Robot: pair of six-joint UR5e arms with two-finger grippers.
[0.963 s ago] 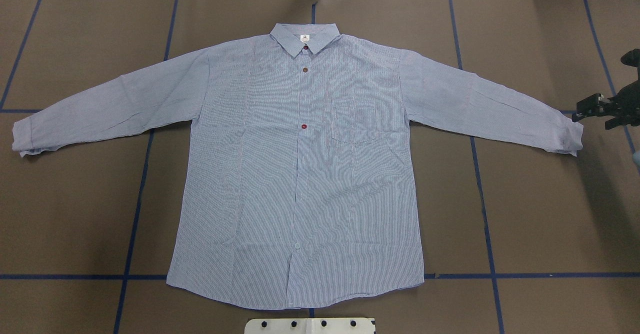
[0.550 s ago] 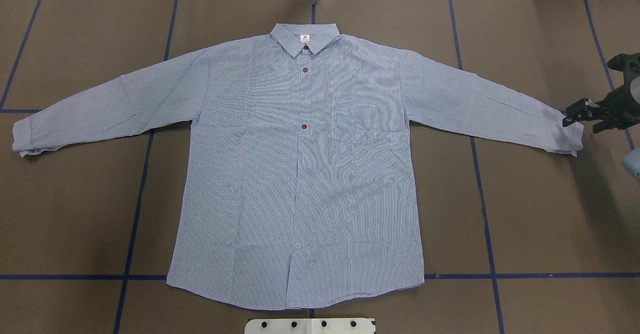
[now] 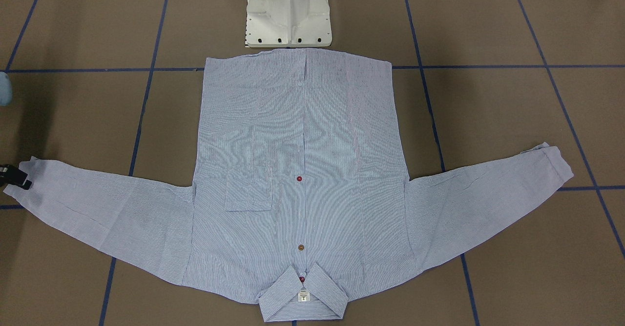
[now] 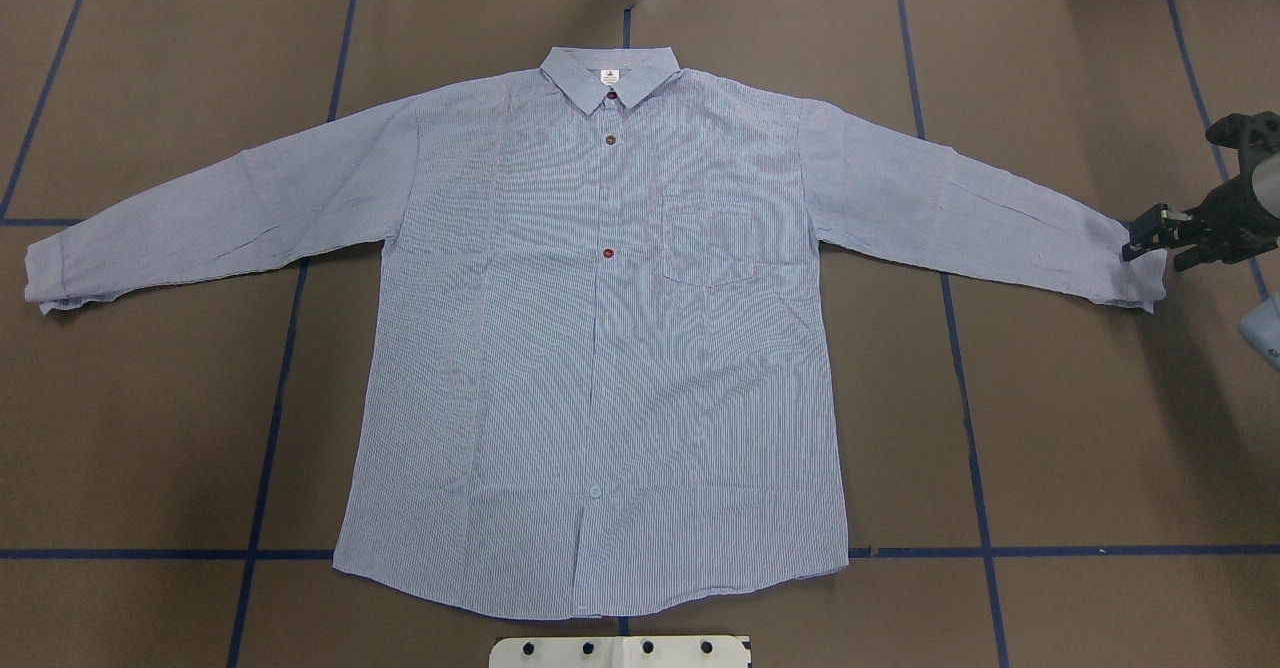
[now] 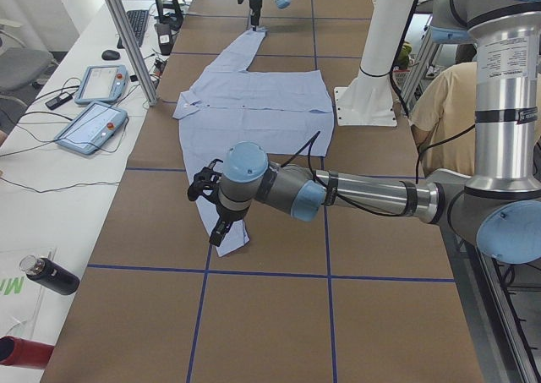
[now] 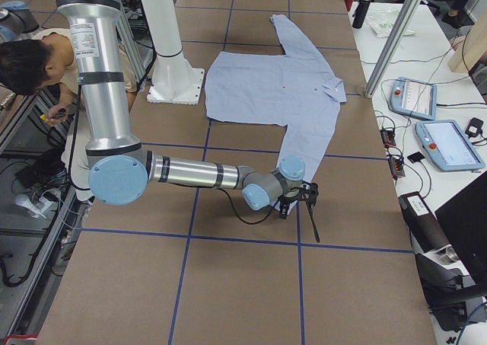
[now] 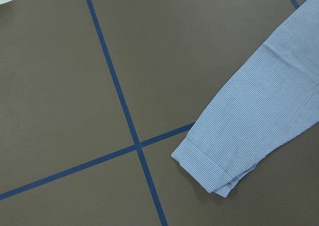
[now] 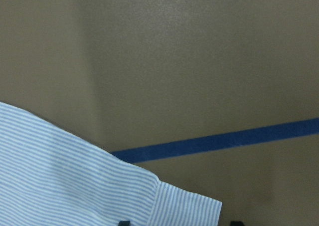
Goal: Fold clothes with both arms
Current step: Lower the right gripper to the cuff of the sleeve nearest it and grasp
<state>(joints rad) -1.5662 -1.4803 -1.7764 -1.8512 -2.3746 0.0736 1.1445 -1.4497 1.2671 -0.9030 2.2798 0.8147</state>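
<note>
The light blue striped shirt [image 4: 600,348] lies flat and face up on the brown table, collar [image 4: 610,76] at the far side, both sleeves spread out. My right gripper [image 4: 1155,251] is open at the right sleeve's cuff [image 4: 1140,273]; in the right wrist view its two dark fingertips [image 8: 124,222] stand wide apart with the cuff's corner [image 8: 184,206] between them. The left gripper [image 5: 211,207] hovers over the left cuff [image 5: 230,239], showing only in the exterior left view, so I cannot tell its state. The left wrist view shows that cuff [image 7: 209,166] but no fingers.
The white pedestal base [image 3: 288,13] stands at the shirt's hem. Blue tape lines [image 4: 270,428] cross the table. A person [image 6: 30,63] sits behind the robot. Teach pendants [image 5: 93,121] and a bottle [image 5: 51,275] lie on the side bench.
My right gripper has moved left and slightly down, from beside the right cuff to over its edge. The shirt has not moved.
</note>
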